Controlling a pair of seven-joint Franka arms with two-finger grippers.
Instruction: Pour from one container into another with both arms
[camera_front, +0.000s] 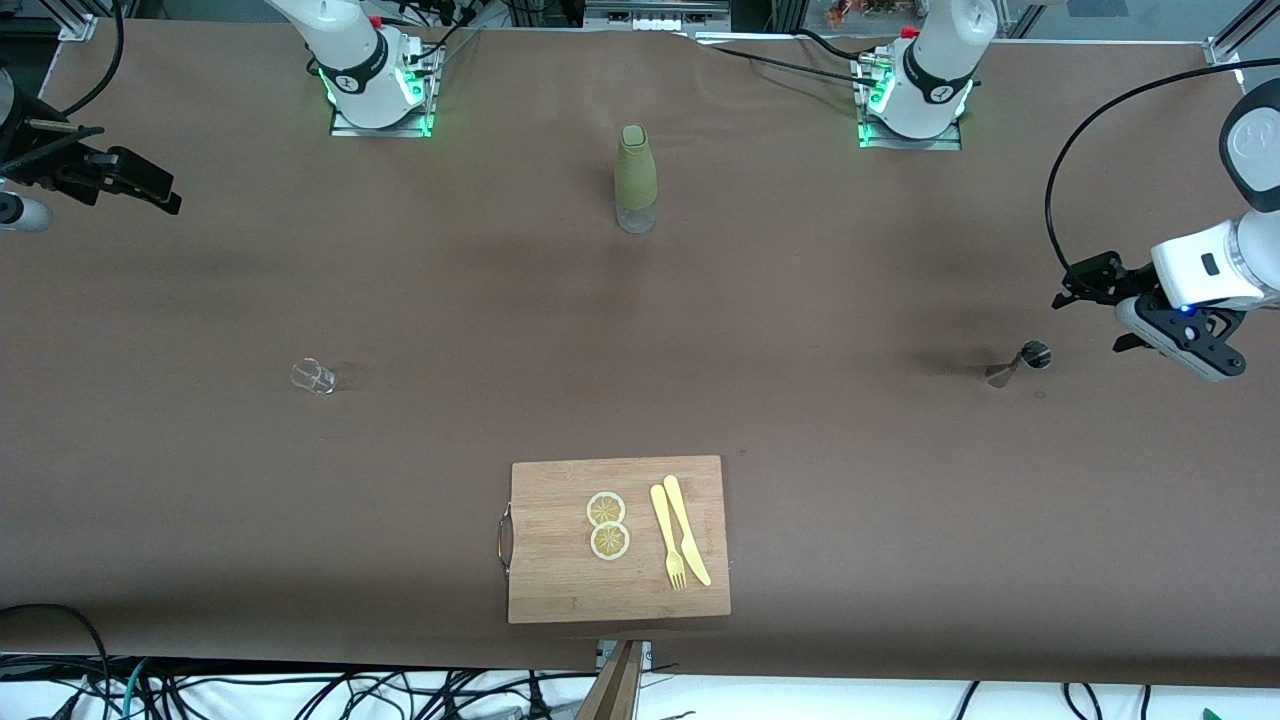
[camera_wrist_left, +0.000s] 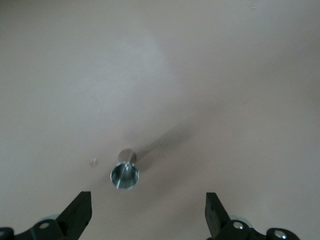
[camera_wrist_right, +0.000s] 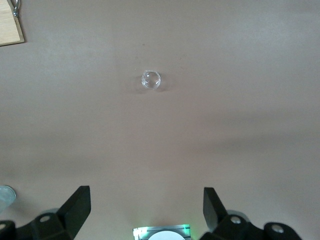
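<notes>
A small metal jigger (camera_front: 1020, 362) stands on the brown table toward the left arm's end; from above its open cup (camera_wrist_left: 124, 176) shows. My left gripper (camera_front: 1178, 352) hangs open and empty in the air beside the jigger, its black fingertips (camera_wrist_left: 80, 207) wide apart. A small clear glass (camera_front: 313, 376) stands toward the right arm's end and also shows in the right wrist view (camera_wrist_right: 151, 80). My right gripper (camera_wrist_right: 146, 197) is open, empty and high over the table, at the edge of the front view. A green bottle (camera_front: 635, 180) with a clear base stands between the two arm bases.
A wooden cutting board (camera_front: 560, 590) with a metal handle lies near the front edge, carrying two lemon slices (camera_front: 607, 525), a yellow fork (camera_front: 667, 540) and a yellow knife (camera_front: 688, 530). Its corner (camera_wrist_right: 10, 27) shows in the right wrist view. Cables hang off the front edge.
</notes>
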